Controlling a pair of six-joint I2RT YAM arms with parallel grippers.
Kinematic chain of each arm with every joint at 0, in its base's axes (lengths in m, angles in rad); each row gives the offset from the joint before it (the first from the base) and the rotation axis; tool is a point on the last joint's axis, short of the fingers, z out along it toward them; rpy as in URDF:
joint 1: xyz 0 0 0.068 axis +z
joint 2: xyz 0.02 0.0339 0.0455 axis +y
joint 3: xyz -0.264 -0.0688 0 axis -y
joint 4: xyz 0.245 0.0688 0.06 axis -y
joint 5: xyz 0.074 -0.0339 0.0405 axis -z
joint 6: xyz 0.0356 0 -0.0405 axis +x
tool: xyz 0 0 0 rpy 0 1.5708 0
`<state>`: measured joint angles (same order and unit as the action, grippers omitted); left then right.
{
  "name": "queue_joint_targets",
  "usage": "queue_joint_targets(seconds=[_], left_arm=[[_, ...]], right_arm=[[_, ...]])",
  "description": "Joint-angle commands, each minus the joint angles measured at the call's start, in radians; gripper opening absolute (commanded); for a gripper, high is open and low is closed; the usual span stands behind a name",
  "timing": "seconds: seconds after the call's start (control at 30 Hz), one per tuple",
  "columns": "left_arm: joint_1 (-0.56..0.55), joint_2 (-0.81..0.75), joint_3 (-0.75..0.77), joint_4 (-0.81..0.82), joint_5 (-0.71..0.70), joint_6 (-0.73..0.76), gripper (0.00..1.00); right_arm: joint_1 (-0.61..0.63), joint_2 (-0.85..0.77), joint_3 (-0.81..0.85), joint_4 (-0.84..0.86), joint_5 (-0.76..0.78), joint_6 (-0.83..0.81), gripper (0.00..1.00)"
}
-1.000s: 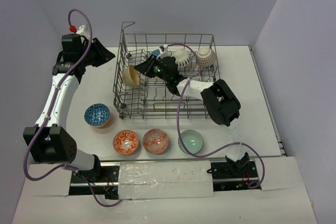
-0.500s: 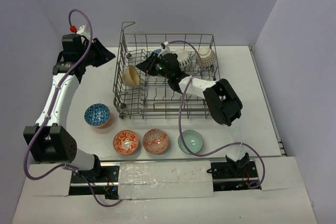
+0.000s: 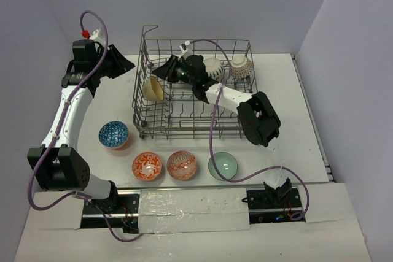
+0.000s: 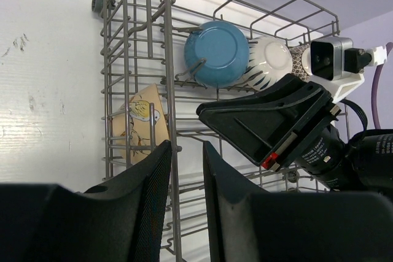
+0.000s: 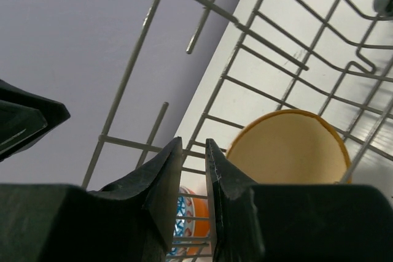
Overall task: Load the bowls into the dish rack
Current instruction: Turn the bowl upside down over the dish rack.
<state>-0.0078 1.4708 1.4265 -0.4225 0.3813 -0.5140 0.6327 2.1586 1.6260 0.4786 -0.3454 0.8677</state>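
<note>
Though parted only a crack, pinching nothing: right gripper (image 5: 194, 151), at dish rack (image 3: 184, 41) 10 o'clock corner, near tan bowl (image 3: 155, 88). Same for left gripper (image 4: 186, 157), outside rack at 9 o'clock. Racked along 12 o'clock: teal bowl (image 4: 216, 53), striped bowl (image 3: 214, 67), patterned bowl (image 3: 239, 65). On table (image 3: 295, 121) at 6 o'clock: blue-white bowl (image 3: 113, 134), orange-red bowls (image 3: 147, 165), green bowl (image 3: 222, 165).

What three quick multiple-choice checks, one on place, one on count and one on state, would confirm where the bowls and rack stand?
1. Relative to the dish rack, the pale green bowl sits: A inside it; B on top of it; C on the table in front of it.
2. Bowls lying on the table: A two; B four; C six.
3. The right pincer is: A empty; B gripping a bowl; C gripping a rack wire.
Answers: 1 C, it ends the row in front. 2 B, the top view shows four. 3 A, nothing sits between its fingers.
</note>
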Motion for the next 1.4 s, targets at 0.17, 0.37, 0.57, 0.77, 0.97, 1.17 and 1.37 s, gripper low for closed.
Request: queue_joint_targets(seconds=[0.17,0.37,0.57,0.77,0.97,1.17,1.37], left_arm=[[0.005,-0.001,-0.008,0.045,0.022,-0.003,0.33],[0.005,-0.003,-0.009,0.047,0.024,-0.004,0.33],[0.005,-0.003,-0.009,0.047,0.027,-0.006,0.33],[0.005,-0.003,-0.009,0.047,0.025,-0.004,0.33],[0.005,-0.004,-0.009,0.047,0.028,-0.006,0.33],[0.005,-0.006,-0.009,0.048,0.031,-0.008,0.33],[0.005,-0.006,-0.009,0.048,0.033,-0.008,0.33]], right_arm=[[0.024,0.050,0.075,-0.043,-0.032,-0.033,0.29],[0.032,0.063,0.067,-0.044,-0.033,-0.035,0.29],[0.033,0.069,0.063,-0.046,-0.043,-0.038,0.29],[0.038,0.086,0.078,-0.052,-0.069,-0.038,0.28],[0.041,0.093,0.091,-0.060,-0.083,-0.045,0.22],[0.041,0.087,0.087,-0.058,-0.087,-0.047,0.00],[0.039,0.067,0.071,-0.060,-0.083,-0.055,0.00]])
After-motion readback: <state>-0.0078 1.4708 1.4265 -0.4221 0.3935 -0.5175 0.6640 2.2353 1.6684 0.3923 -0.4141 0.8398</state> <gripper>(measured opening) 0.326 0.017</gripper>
